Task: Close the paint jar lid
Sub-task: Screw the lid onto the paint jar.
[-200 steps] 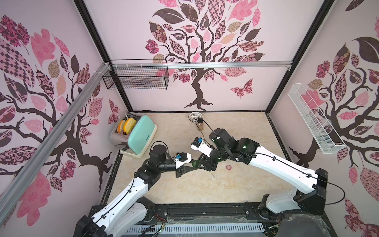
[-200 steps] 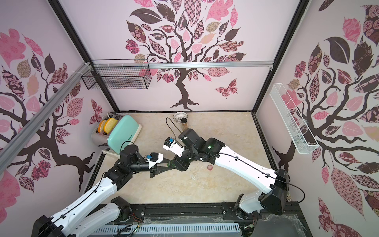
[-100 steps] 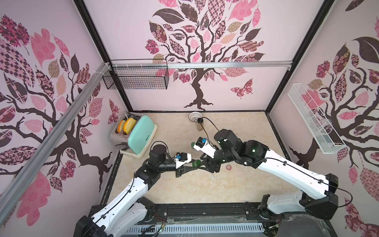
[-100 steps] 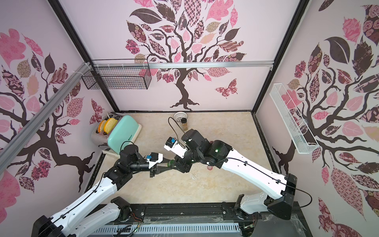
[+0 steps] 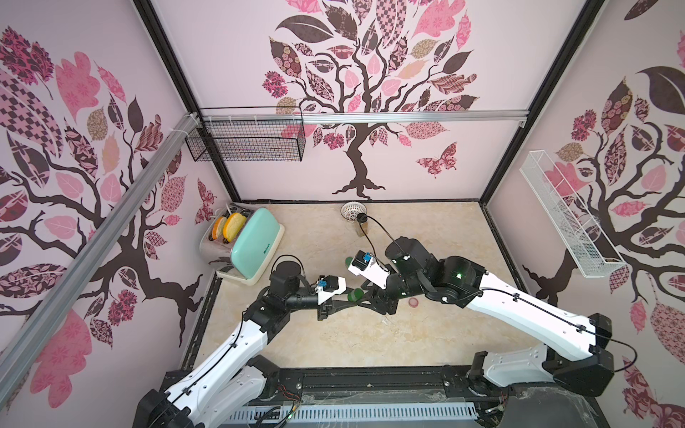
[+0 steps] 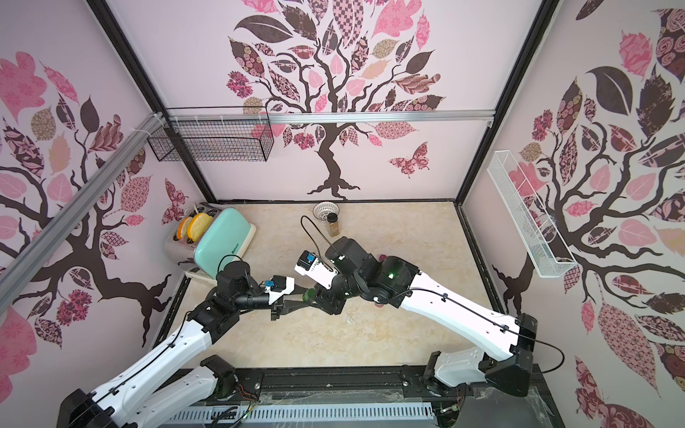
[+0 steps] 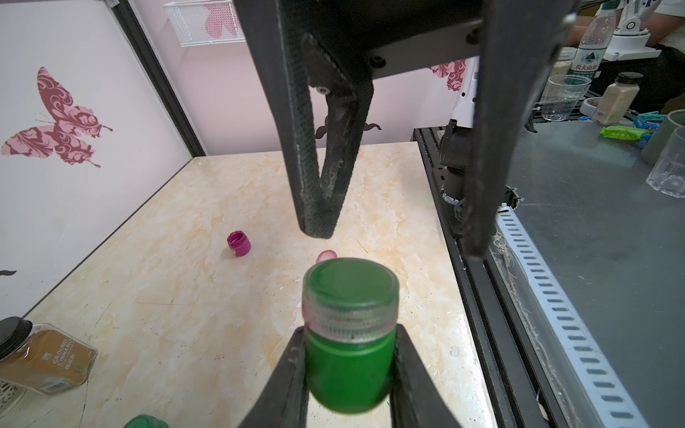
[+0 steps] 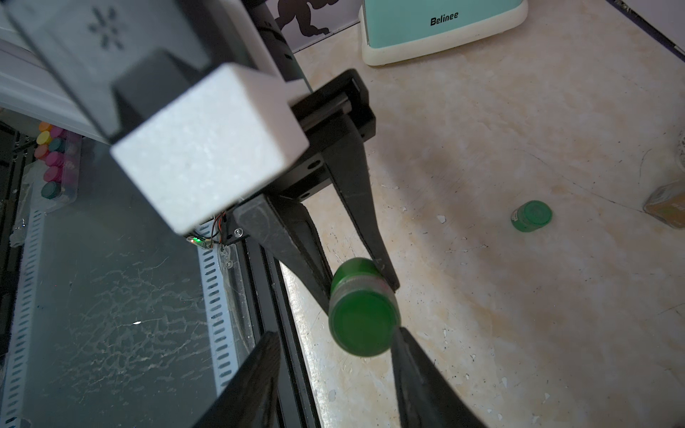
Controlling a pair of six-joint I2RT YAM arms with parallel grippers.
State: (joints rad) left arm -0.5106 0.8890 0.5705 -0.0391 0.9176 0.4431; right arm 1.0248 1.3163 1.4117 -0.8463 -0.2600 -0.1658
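Observation:
My left gripper (image 7: 350,342) is shut on a small green paint jar (image 7: 350,370) and holds it above the table; the jar also shows in both top views (image 5: 356,295) (image 6: 308,294). A clear lid (image 7: 350,281) with a green top sits on the jar's mouth. The lid faces my right gripper (image 8: 335,333), which is open. One of its fingers (image 8: 411,367) stands beside the lid's (image 8: 361,322) edge, the other well clear of it. In the left wrist view its fingertips (image 7: 318,229) hang just beyond the lid.
A second green jar (image 8: 532,216) lies on the marble table (image 5: 333,344). An open magenta jar (image 7: 239,243) and its pink lid (image 5: 414,302) sit nearby. At the back are a cinnamon jar (image 5: 362,226), a white strainer (image 5: 353,211) and a mint toaster (image 5: 255,244).
The right arm's elbow has swung out to the right, its gripper staying by the lid. The left arm holds still with the jar.

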